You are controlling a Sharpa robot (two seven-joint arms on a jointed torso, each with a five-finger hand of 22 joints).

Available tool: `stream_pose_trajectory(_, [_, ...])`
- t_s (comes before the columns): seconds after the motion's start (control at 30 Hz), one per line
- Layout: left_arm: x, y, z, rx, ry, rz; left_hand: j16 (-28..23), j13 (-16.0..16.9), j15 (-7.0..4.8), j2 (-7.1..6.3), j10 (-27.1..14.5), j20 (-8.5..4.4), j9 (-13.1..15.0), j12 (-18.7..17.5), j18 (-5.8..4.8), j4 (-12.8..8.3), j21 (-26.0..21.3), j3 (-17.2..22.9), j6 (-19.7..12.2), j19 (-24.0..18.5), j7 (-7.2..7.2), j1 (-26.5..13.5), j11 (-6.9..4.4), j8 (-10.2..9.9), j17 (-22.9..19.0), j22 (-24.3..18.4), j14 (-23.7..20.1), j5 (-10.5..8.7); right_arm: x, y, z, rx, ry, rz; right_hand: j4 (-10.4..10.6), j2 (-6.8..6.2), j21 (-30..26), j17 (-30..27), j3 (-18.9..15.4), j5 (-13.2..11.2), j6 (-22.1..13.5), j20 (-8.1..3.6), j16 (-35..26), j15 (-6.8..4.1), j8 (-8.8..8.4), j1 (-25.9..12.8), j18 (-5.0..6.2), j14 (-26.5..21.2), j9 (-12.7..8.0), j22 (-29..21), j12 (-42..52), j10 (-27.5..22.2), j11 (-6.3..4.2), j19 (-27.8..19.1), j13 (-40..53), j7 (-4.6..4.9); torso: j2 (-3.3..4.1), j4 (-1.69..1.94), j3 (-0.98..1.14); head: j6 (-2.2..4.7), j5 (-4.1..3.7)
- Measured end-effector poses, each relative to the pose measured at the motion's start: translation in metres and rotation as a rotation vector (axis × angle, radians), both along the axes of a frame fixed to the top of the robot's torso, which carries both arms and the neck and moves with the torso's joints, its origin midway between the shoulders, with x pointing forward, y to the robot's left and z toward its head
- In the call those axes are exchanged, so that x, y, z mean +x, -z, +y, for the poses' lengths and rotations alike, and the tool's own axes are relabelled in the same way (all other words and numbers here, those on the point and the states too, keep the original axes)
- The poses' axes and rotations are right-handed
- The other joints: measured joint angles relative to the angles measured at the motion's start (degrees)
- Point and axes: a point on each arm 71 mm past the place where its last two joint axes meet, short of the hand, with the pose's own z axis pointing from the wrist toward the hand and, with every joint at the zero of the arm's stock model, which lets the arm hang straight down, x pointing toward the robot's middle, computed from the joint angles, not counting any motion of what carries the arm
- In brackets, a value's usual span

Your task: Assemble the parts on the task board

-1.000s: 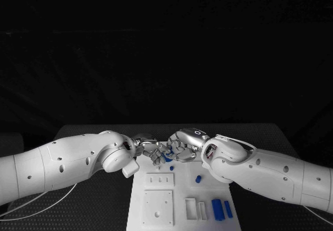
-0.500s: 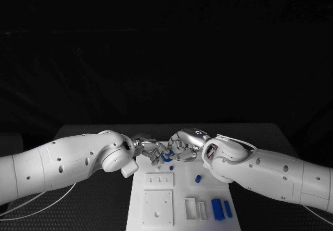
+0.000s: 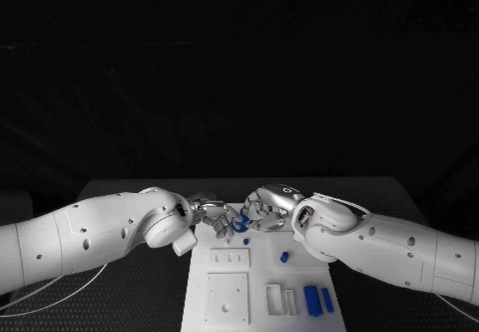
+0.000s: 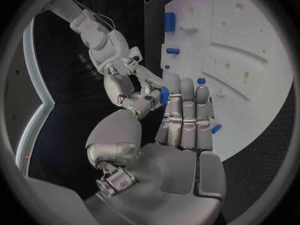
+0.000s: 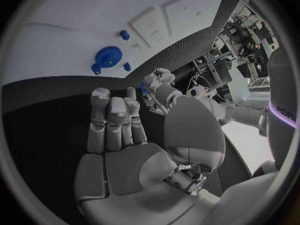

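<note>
The white task board (image 3: 228,290) runs down the middle of the table. Above its far end my two hands meet. My left hand (image 3: 212,214) pinches a small blue part (image 3: 241,223) between thumb and finger; the left wrist view shows this part (image 4: 164,95) at its fingertips. My right hand (image 3: 264,209) hovers close beside it, holding nothing, and its fingers (image 5: 115,117) stand side by side with the thumb apart. A blue gear (image 5: 108,56) lies on the board near several small blue parts (image 3: 284,256). Two long blue parts (image 3: 312,301) lie at the board's near right.
Raised white blocks with holes (image 3: 228,296) and a slotted block (image 3: 230,258) sit on the board's left half. White frames (image 3: 275,299) stand next to the long blue parts. Black table (image 3: 130,297) lies on both sides of the board.
The blue part has shifted slightly away from me between the two hands and shows more plainly. Both arms have barely moved.
</note>
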Motion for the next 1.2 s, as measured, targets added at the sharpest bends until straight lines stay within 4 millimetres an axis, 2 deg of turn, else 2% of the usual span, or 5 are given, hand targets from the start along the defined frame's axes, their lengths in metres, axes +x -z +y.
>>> stream_pose_trajectory(0.23, [0.000,0.000,0.001,0.008,0.003,-0.003,0.02,0.06,0.00,-0.16,0.00,0.00,0.16,0.00,-0.01,-0.01,0.00,0.00,0.17,0.00,-0.17,-0.16,0.00,-0.01,0.00,-0.01,0.00,0.00,0.001,0.001,-0.004,-0.003,0.008,0.002,0.00,0.01,0.00,0.00,0.00,0.01,0.00,0.00,0.00,0.00,0.00,0.00,0.00,0.00,0.00,0.00,0.00,0.00,0.00,0.00,0.00,0.00,0.00,0.02,-0.01,-0.03,-0.02])
stream_pose_trajectory(0.63, [-0.007,0.001,0.009,0.104,0.023,-0.071,2.69,1.29,-0.87,-0.19,1.64,-0.08,1.10,1.84,-0.02,-0.66,1.33,-0.12,1.33,0.33,-0.28,-1.85,-1.03,0.77,1.21,-0.02,0.88,2.17,0.017,0.000,-0.058,0.034,0.148,0.011,0.55,-1.13,-0.25,-0.01,-0.23,0.01,-0.22,0.07,-0.51,0.18,-0.23,-0.23,0.00,-0.19,-0.04,0.00,0.00,-0.21,0.23,-0.06,-0.01,0.22,-0.05,0.03,0.02,-0.42,1.01])
stream_pose_trajectory(0.93, [-0.025,0.012,0.015,0.222,0.043,-0.155,5.59,2.71,-2.56,-1.07,3.60,-0.51,2.10,4.11,-0.02,-0.88,4.05,0.09,3.32,1.74,-0.69,-2.70,-2.16,1.49,2.61,-0.02,2.58,3.01,0.036,-0.009,-0.094,0.108,0.273,0.019,0.72,-1.13,-0.46,-0.01,-0.39,0.01,-0.23,0.07,-0.52,0.20,-0.22,-0.23,0.00,-0.21,-0.03,0.00,-0.22,-0.41,0.42,-0.52,-0.06,0.24,-0.13,0.04,0.10,-1.14,1.57])
stream_pose_trajectory(1.07, [-0.028,0.012,0.014,0.250,0.033,-0.205,6.65,3.40,-3.23,-2.24,4.28,-0.53,2.85,4.94,0.02,-0.74,5.56,0.23,4.21,2.17,-0.97,-2.42,-2.65,1.55,2.95,-0.02,3.27,5.56,0.039,-0.008,-0.101,0.125,0.299,0.026,0.71,-1.13,-0.46,-0.02,-0.39,0.01,-0.23,0.07,-0.52,0.20,-0.22,-0.23,0.00,-0.21,-0.03,0.00,-0.22,-0.41,0.43,-0.53,-0.11,0.23,-0.18,0.10,0.14,-1.32,1.66])
stream_pose_trajectory(1.2, [-0.033,0.016,0.012,0.277,0.031,-0.247,7.18,3.80,-3.67,-2.89,4.63,-0.61,3.31,5.61,0.02,-0.62,6.41,0.35,4.70,2.25,-1.21,-2.38,-2.98,1.78,3.10,-0.03,3.73,6.10,0.041,-0.008,-0.105,0.136,0.317,0.031,0.71,-1.13,-0.46,-0.02,-0.39,0.01,-0.23,0.08,-0.72,0.31,-0.22,-0.23,0.00,-0.32,-0.03,0.00,-0.22,-0.40,0.43,-0.53,-0.12,0.23,-0.29,0.17,0.18,-1.65,1.74])
